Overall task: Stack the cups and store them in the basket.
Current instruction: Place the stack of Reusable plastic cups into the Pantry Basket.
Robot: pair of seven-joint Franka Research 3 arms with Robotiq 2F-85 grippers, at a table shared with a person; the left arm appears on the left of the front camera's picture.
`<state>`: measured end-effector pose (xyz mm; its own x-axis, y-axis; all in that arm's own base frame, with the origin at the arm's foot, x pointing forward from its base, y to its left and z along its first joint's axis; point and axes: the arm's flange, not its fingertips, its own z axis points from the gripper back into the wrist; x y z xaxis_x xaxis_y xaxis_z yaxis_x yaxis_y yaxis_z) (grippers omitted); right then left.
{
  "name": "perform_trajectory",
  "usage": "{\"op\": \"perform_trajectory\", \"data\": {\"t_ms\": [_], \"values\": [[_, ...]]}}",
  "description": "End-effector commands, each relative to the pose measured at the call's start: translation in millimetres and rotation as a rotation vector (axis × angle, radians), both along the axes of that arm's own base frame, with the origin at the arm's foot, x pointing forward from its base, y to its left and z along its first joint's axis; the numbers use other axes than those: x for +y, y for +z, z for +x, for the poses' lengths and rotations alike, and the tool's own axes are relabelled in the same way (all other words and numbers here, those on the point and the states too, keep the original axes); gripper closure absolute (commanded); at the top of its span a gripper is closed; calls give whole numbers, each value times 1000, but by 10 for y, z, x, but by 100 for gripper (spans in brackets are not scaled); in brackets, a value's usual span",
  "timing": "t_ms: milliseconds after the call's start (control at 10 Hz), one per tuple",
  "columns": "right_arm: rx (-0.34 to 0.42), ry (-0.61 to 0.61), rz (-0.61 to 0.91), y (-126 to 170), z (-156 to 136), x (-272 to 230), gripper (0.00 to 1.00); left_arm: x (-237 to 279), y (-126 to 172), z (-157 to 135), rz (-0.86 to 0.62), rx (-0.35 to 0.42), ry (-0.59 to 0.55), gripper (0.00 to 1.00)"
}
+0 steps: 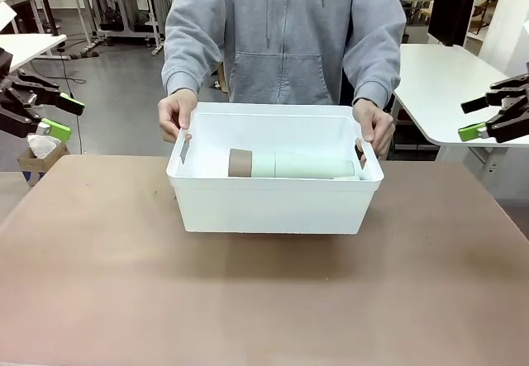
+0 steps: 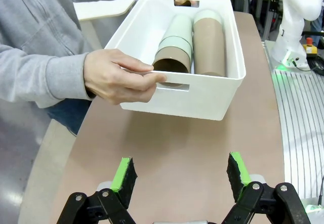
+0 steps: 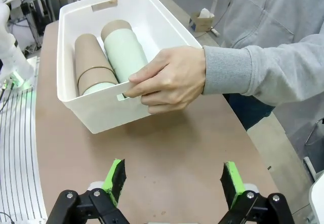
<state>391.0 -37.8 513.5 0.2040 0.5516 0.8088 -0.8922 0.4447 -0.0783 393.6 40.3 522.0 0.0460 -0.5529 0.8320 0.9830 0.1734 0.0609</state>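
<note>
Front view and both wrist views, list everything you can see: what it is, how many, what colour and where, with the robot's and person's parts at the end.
basket: one, white, in the air above the table's middle toward the far edge, gripped at both short ends by the person.
cups: two nested stacks, tan-brown and pale mint green, lying on their sides side by side inside the basket; exact number of cups cannot be told.
table: one, brown top, under the basket.
left hand: black with green pads, open, holding nothing, above the table short of the basket.
right hand: black with green pads, open, holding nothing, above the table short of the basket.
person's hands: two, in grey sleeves, one on each end of the basket at its handle holes.
</note>
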Motion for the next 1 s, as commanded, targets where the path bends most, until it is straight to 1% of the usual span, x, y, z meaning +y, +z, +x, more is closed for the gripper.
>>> {"op": "perform_trajectory", "data": {"t_ms": [0,900], "values": [[0,-4,24,36,7,-19,0,4,13,-5,-4,-2,-8,6],[0,-4,24,36,7,-19,0,4,13,-5,-4,-2,-8,6]]}}
